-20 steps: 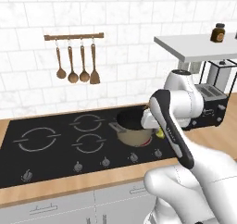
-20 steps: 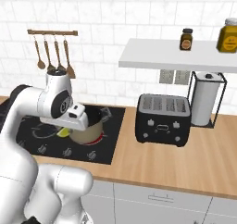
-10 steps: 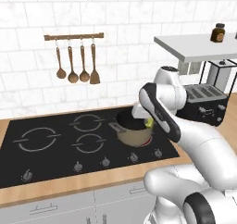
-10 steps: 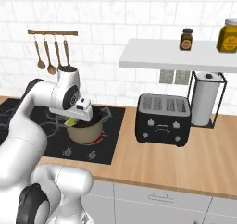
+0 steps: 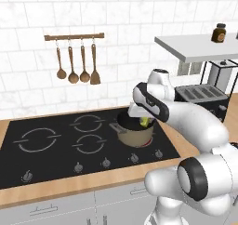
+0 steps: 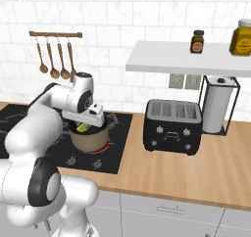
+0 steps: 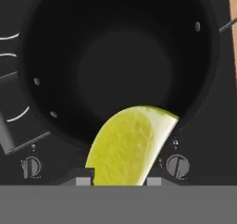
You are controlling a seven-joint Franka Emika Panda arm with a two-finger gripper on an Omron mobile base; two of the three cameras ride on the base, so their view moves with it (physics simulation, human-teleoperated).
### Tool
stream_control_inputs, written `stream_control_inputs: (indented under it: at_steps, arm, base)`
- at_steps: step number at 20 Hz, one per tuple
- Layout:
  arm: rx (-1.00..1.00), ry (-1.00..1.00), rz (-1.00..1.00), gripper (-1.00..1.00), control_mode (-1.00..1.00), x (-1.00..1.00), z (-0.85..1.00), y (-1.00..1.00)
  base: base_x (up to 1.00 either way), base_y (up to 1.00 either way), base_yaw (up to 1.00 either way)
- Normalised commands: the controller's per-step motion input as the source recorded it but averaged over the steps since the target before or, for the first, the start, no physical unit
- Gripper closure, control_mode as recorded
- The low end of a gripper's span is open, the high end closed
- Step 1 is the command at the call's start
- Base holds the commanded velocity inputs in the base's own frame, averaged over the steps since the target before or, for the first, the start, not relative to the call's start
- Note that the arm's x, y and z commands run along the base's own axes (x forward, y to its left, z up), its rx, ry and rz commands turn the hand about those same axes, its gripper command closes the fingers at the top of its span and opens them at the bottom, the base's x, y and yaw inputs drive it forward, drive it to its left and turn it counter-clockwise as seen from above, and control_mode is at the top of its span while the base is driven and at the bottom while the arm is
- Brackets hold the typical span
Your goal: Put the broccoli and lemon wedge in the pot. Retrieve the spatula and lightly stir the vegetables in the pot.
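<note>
My gripper [image 7: 118,181] is shut on the lemon wedge [image 7: 127,146], a yellow-green crescent that hangs over the near rim of the pot [image 7: 51,56]. The pot's dark inside shows nothing in it. From the left base view, the tan pot [image 5: 135,136] stands on the right side of the cooktop, with the gripper [image 5: 142,120] just above its mouth and the lemon wedge [image 5: 145,122] peeking out below it. The right base view shows the same: gripper [image 6: 89,124], lemon wedge [image 6: 83,128], pot [image 6: 91,139]. The broccoli is out of view.
The black cooktop [image 5: 46,142] has a row of knobs along its front edge. Brown wooden utensils [image 5: 76,63] hang on a wall rail behind it. A black toaster [image 6: 172,126], a paper towel holder [image 6: 218,104] and a shelf with jars [image 6: 196,59] stand to the right.
The arm has swung from the pot's front right to above its mouth, carrying the lemon wedge with it. The pot has stayed in place.
</note>
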Motion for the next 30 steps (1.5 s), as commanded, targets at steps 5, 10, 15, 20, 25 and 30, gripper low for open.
stream_control_inputs:
  at_steps: [5,10,15,20,25,30]
  arm:
    - [0.00,0.05,0.00,1.00,-1.00,0.45,-0.35,0.00]
    - [0.00,0.07,0.00,1.00,-1.00,0.36,-0.35,0.01]
    - [0.00,0.02,0.00,1.00,-1.00,0.02,-0.29,0.05]
    - [0.00,0.02,0.00,-1.00,-1.00,0.12,-0.22,0.09]
    - [0.02,-0.02,0.00,-1.00,-1.00,0.03,0.13,0.00]
    - [0.00,-0.16,0.00,-1.00,-1.00,-0.24,0.74,0.00]
  base:
    - [0.00,0.00,0.00]
    - [0.00,0.00,0.00]
    - [0.00,0.00,0.00]
    - [0.00,0.00,0.00]
    - [0.00,0.00,0.00]
    - [0.00,0.00,0.00]
